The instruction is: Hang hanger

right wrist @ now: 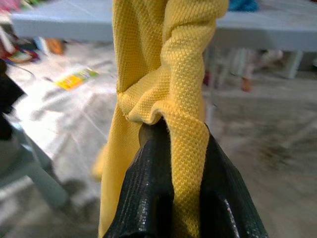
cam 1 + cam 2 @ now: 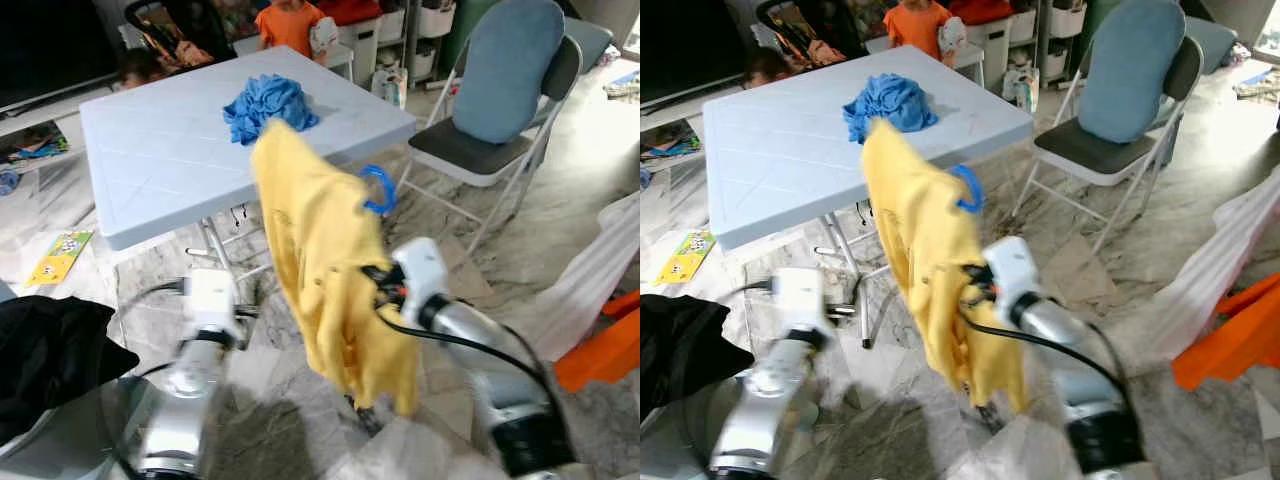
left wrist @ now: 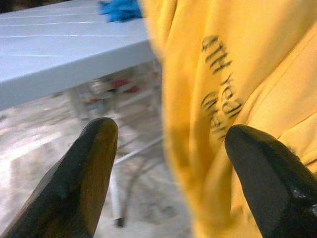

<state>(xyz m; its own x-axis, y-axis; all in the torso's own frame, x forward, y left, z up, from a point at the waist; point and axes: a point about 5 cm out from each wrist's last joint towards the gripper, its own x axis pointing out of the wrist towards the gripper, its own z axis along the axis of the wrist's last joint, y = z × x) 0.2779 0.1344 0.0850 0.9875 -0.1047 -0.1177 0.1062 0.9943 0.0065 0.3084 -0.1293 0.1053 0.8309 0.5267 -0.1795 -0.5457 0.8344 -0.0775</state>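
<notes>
Right hand clamped on a fold of the yellow knit shirt, fabric pinched between both black fingers, nothing hard visible in the pinch. Blue plastic hanger hook poking out near the top of that shirt, so presumably a hanger inside, but frame totally hidden by cloth. Whole bundle held up in the air in front of the pale blue plastic folding bench, near its front corner, clear of the floor.

Left hand spread wide, empty, just beside the shirt's printed side, not touching as far as can be told.

Stuff that could go sideways, just guessing:
- Grip looks like cloth only. Could let the hanger slide out of the shirt and drop, or the shirt slip off one shoulder.
- Hook tilted and half buried. Hard to aim at any rail like that.
- No rail or rack visible anywhere near the bench, so probably walking needed, and a swinging shirt could snag the bench corner or the grey folding chair past it.
- Crumpled blue cloth on the bench, a small person in an orange top behind the bench. Worth a wide berth.
</notes>
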